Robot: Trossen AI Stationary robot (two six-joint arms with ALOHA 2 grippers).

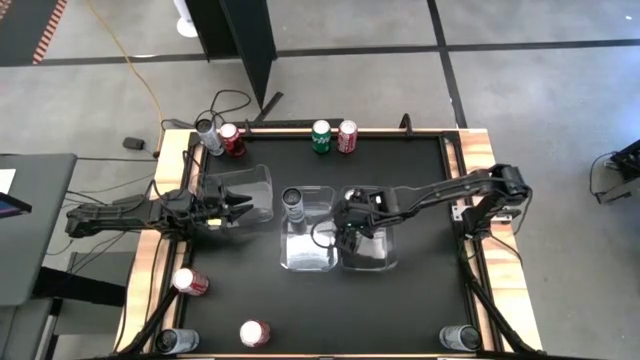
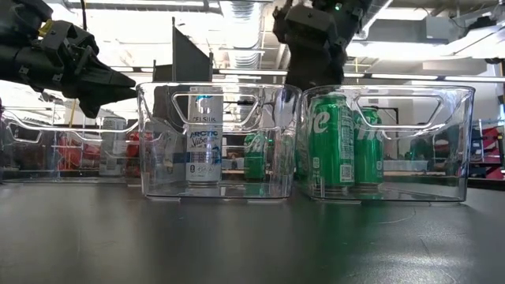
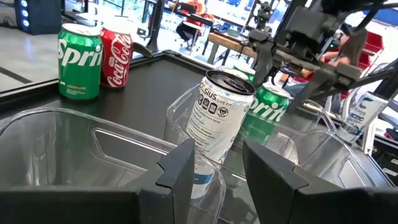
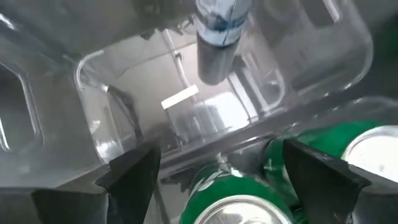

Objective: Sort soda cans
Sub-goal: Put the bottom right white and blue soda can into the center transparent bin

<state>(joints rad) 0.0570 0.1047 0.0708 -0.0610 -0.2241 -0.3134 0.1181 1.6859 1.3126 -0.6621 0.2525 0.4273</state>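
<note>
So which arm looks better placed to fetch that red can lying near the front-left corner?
The left, probably. Its open gripper hangs over the empty left bin, on the same side as that red can. The right gripper, also open, is over the far bin holding green cans.

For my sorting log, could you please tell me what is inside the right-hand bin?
The right bin holds upright green cans, two of them seen in the low view. From above, the right gripper covers most of the bin, so anything behind the cans stays hidden.
</note>
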